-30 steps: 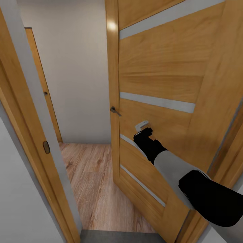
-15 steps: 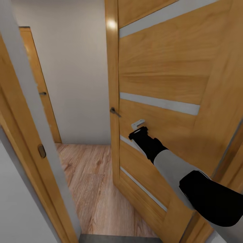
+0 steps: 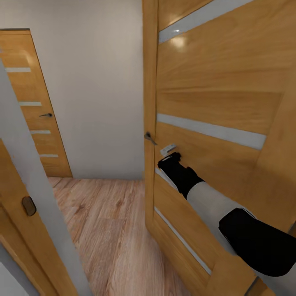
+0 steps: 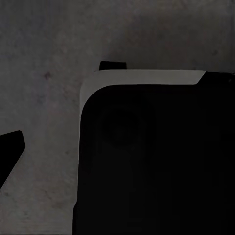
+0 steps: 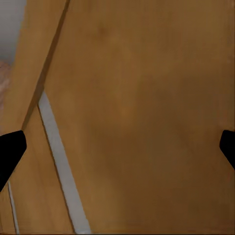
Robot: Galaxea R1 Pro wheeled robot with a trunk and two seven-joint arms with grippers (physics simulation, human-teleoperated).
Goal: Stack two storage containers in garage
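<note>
The two storage containers are out of view. My right gripper is held out against the face of a wooden door, just past its metal handle. In the right wrist view the right gripper is open, its dark fingertips wide apart with the door panel close in front and nothing between them. The left gripper points down at dark grey floor; one fingertip shows at the frame's edge, spread wide.
The door stands ajar in a narrow doorway; its frame with a latch plate is close on my left. Beyond lie a light wood-plank floor, a pale wall and a second, shut wooden door. The robot's black base sits under the left wrist.
The view has moved forward toward the doorway, revealing more of the far door. The near door has swung a little further open, my right gripper still against it.
</note>
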